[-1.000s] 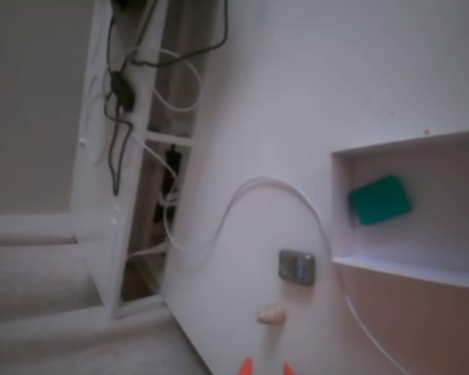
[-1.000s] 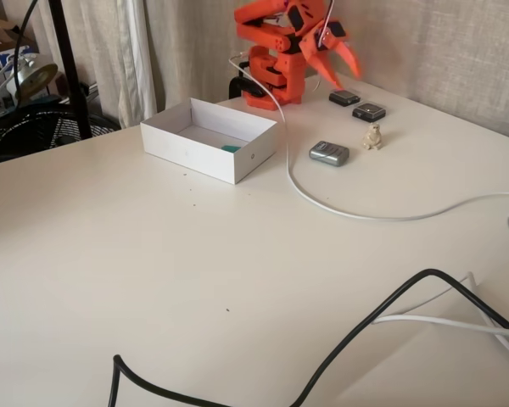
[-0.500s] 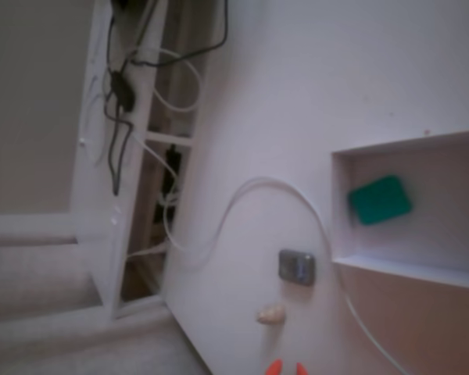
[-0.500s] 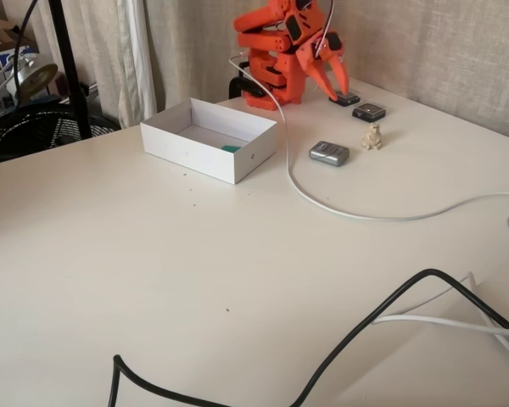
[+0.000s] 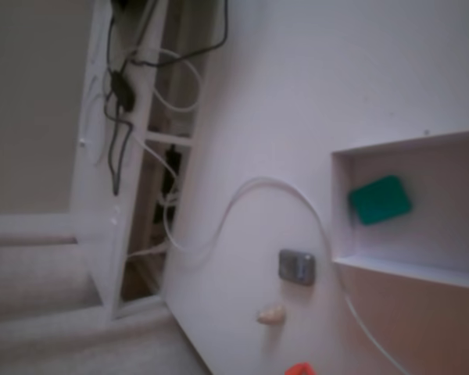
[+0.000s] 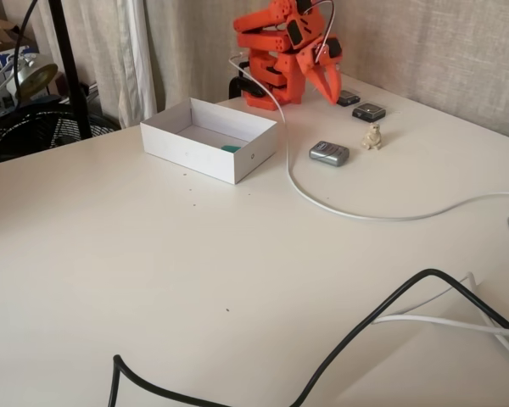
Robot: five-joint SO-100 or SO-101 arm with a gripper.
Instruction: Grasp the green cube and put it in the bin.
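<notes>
Right, quick status from my end. Biggest change over the last sec: the hand (image 6: 327, 83) has pulled its fingers together. A sec ago they were splayed wide, half a sec ago narrower, and now in the fixed view across the table they read as one pointed wedge, nothing between them. In the other fixed view I only get a single orange tip at the bottom edge, approx 6 o'clock, where two separate tips showed earlier. So: pinched closed and empty, arm folded back over its base at approx 12 o'clock of the table (image 6: 195, 280).

The green cube (image 5: 380, 200) hasn't budged across the frames. It sits on the floor of the bin (image 5: 340, 211), near the bin's left wall in that view, well apart from the hand. In the view across the table only a teal sliver (image 6: 231, 147) peeks over the bin's (image 6: 205, 155) front wall.

My read: drop is done, arm is retiring, task looks as good as finished.

Other bits, untouched: grey metallic thing (image 6: 329, 153) at approx 3 o'clock from the bin, cream lump (image 6: 373, 136) just beyond it, white cable (image 6: 322, 199) looping past both.

Writing/brands: none legible. Bin walls plain, cube faces plain; the grey item may carry marks but too small and blurred to tell.
</notes>
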